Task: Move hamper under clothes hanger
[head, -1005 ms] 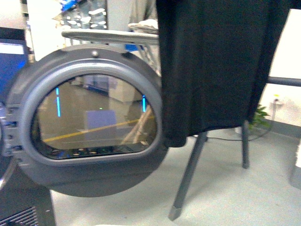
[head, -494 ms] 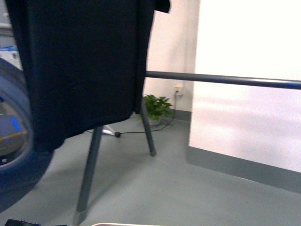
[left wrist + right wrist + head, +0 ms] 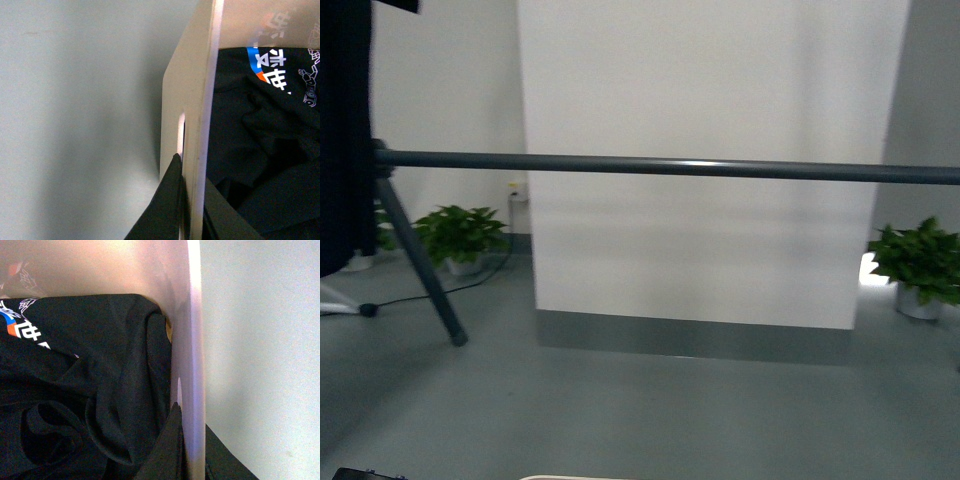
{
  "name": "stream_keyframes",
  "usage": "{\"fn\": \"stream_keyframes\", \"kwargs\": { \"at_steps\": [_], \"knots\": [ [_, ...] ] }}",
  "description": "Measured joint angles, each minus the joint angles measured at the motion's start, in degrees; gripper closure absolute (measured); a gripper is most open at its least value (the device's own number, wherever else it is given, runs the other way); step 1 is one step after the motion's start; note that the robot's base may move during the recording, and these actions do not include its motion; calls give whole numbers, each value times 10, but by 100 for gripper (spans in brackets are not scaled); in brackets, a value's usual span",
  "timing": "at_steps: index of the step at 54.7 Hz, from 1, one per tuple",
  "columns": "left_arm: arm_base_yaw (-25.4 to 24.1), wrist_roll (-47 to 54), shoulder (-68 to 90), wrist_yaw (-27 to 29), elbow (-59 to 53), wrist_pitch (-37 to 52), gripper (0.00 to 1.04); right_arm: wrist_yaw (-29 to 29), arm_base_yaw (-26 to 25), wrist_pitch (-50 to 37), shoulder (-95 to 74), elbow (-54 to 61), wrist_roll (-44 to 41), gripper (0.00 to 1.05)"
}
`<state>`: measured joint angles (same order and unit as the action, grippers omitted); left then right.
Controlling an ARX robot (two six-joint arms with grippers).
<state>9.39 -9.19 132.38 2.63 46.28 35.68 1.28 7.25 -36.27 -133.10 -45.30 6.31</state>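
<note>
The clothes hanger's dark grey pole (image 3: 670, 167) runs across the front view, with one splayed leg (image 3: 425, 270) at the left and the black T-shirt (image 3: 342, 140) at the left edge. Only a sliver of the beige hamper's rim (image 3: 575, 477) shows at the bottom of that view. In the left wrist view my left gripper (image 3: 192, 200) is shut on the hamper's wall (image 3: 197, 110) beside a handle slot. In the right wrist view my right gripper (image 3: 192, 440) is shut on the opposite wall (image 3: 192, 340). Dark clothes (image 3: 90, 380) with printed lettering fill the hamper.
A white wall block with a grey skirting (image 3: 700, 338) stands behind the pole. Potted plants sit at the left (image 3: 460, 235) and at the right (image 3: 920, 262). A black cable (image 3: 410, 297) lies on the grey floor at the left.
The front view has swung right: the dryer door has left view, the black T-shirt has slid to the left edge, and the pole now spans the picture.
</note>
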Motion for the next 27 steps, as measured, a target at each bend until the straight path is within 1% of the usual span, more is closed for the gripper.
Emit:
{"fn": "stream_keyframes", "kwargs": {
  "at_steps": [13,27],
  "knots": [
    [13,0,0,-16,3,0,101,7,-13,0,0,3,0,102],
    [-4,0,0,6,0,0,101,-7,6,0,0,2,0,102]
  ]
}}
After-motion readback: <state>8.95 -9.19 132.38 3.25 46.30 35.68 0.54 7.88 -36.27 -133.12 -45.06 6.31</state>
